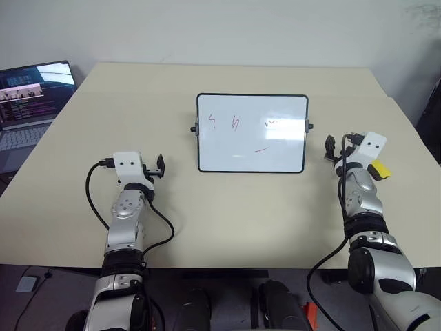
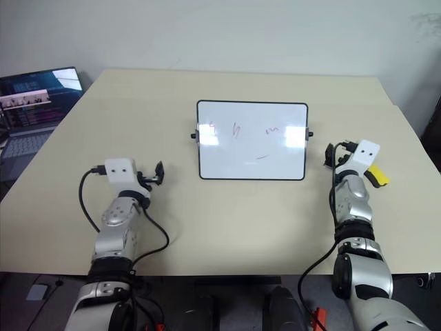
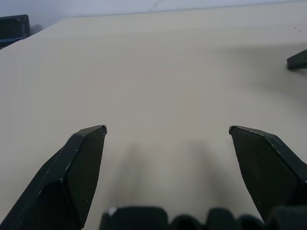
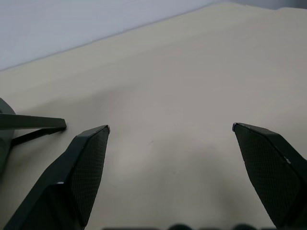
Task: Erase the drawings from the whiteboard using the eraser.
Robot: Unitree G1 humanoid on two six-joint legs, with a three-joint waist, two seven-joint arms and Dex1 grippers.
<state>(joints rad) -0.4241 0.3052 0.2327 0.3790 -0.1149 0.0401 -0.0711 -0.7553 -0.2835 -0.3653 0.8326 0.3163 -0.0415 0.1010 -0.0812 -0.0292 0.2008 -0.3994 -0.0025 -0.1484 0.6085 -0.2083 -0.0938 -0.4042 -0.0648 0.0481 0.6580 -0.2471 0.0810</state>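
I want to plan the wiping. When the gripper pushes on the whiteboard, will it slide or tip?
The whiteboard seems to stand up on the smooth table, so tipping looks possible. Its thin frame suggests it is light, so it may slide under a sideways wipe. The small knobs on its short sides may let it rock slightly.

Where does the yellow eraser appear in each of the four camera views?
Left eye view: the eraser lies on the table at the right, beside the right arm's white box.
Right eye view: same spot, right of the whiteboard.
Left wrist view: not in it.
Right wrist view: not in it.
Shared landmark: the beige table.
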